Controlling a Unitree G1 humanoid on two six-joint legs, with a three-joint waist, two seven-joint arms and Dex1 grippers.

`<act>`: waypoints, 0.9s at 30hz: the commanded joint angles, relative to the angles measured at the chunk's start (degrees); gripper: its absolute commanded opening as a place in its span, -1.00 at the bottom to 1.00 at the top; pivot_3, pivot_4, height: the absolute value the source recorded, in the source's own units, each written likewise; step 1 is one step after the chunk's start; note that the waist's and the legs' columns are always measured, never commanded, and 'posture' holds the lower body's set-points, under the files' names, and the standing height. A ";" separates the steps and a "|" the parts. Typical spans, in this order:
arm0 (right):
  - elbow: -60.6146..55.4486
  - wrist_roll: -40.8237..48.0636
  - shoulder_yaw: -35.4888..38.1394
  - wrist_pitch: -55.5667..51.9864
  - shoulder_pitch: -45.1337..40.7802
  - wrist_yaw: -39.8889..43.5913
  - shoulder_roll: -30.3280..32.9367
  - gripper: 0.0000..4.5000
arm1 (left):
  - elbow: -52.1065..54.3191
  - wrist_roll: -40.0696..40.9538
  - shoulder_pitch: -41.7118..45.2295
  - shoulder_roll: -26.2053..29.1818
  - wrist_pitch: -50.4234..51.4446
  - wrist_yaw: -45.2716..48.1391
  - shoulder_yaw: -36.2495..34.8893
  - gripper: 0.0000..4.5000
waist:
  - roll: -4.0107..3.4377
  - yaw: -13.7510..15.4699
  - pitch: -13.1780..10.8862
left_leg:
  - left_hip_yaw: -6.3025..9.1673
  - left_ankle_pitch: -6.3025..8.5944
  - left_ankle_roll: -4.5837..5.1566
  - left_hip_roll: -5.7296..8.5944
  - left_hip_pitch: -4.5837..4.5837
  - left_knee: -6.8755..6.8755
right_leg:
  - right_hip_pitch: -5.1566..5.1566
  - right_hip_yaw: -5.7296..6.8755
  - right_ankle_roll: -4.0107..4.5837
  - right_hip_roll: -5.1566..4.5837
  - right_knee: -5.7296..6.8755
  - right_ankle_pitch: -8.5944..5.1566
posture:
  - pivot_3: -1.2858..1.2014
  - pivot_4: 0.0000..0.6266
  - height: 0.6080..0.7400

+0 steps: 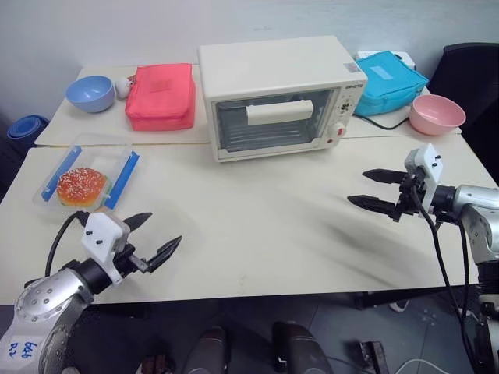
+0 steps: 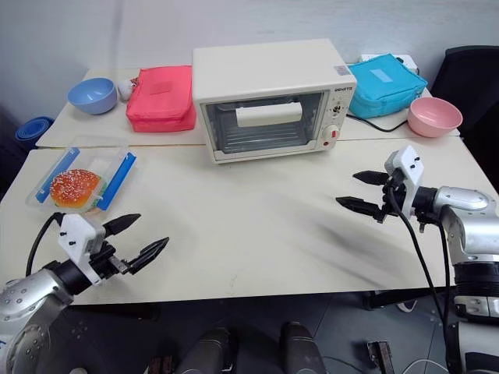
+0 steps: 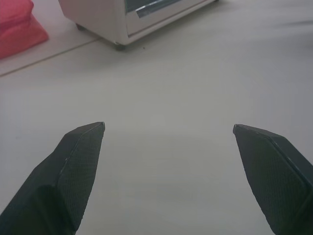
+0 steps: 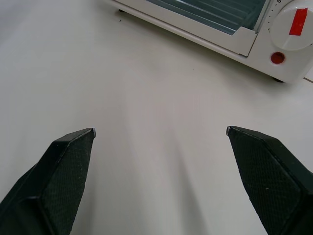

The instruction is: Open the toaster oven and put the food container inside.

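We have the container (image 1: 87, 178) lying on the surface (image 1: 257, 226) at our left, well apart from the oven (image 1: 277, 95), which stands shut at the far middle. It looks like a light, stiff clear box, so we judge it easy to lift but slick on its smooth walls and lid; a squeeze too hard might flex it or pop a clip. We would take it across the short sides or by the long edges beside the blue clips (image 1: 123, 178), keeping it level so the bun (image 1: 80, 186) does not slide. The oven door should swing on a bottom hinge, and its bar handle (image 1: 279, 111) is the place to hook and pull; the oven may skid if we tug sharply.

Our left end effector (image 1: 152, 238) hovers near the container, spread wide and empty; our right end effector (image 1: 374, 189) is likewise wide apart, holding nothing.

We count one oven, one container, two lunch bags, one red (image 1: 162, 95) and one teal (image 1: 386, 80), and two bowls, blue (image 1: 90, 93) and pink (image 1: 437, 114).
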State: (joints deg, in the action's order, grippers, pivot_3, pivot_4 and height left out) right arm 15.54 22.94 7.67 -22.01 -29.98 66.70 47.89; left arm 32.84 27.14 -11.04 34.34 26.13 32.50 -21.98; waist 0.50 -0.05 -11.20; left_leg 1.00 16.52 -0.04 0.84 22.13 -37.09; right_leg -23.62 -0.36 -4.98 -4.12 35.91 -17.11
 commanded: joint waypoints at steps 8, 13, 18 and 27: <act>-3.27 1.05 1.96 -0.31 0.60 -1.16 0.45 0.99 | 3.18 2.56 0.97 -0.47 5.48 -2.41 1.10 1.00 | 0.00 -0.03 0.00 | 0.00 0.03 0.01 0.00 0.00 -0.03 | 0.00 0.00 0.00 0.01 0.00 0.00 | 0.03 -0.52 1.00; -3.95 2.37 1.48 -3.08 0.37 -0.66 0.42 0.99 | 4.86 5.75 0.66 -0.99 8.25 -2.67 0.81 1.00 | 0.00 -0.02 0.00 | 0.00 0.03 0.01 0.00 0.00 -0.03 | 0.00 0.00 -0.01 0.01 0.01 0.00 | 0.03 -0.52 1.00; -5.59 1.59 -0.11 -2.54 -0.98 -0.04 -0.01 0.99 | 6.56 5.64 0.62 -2.39 9.91 -5.91 1.51 1.00 | 0.00 -0.09 0.00 | 0.00 0.03 0.01 0.00 0.00 -0.02 | 0.00 0.00 -0.01 0.02 0.01 0.00 | 0.03 -0.52 1.00; -12.77 7.28 -3.01 -9.69 -7.62 4.50 -1.76 0.99 | 14.34 20.41 0.95 -15.05 20.39 -26.83 -7.11 1.00 | 0.01 0.03 0.00 | 0.03 0.03 0.00 -0.01 0.01 -0.10 | 0.00 0.01 -0.05 0.03 0.04 0.02 | 0.03 -0.52 1.00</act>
State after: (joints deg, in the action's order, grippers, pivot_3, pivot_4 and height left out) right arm 4.47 28.60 4.58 -30.87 -35.93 70.03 46.14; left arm 44.56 43.61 -9.77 20.64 45.76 10.41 -25.61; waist 0.51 -0.02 -11.21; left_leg 1.03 16.55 -0.04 0.83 22.14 -37.19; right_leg -23.61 -0.35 -5.02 -4.09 35.96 -17.09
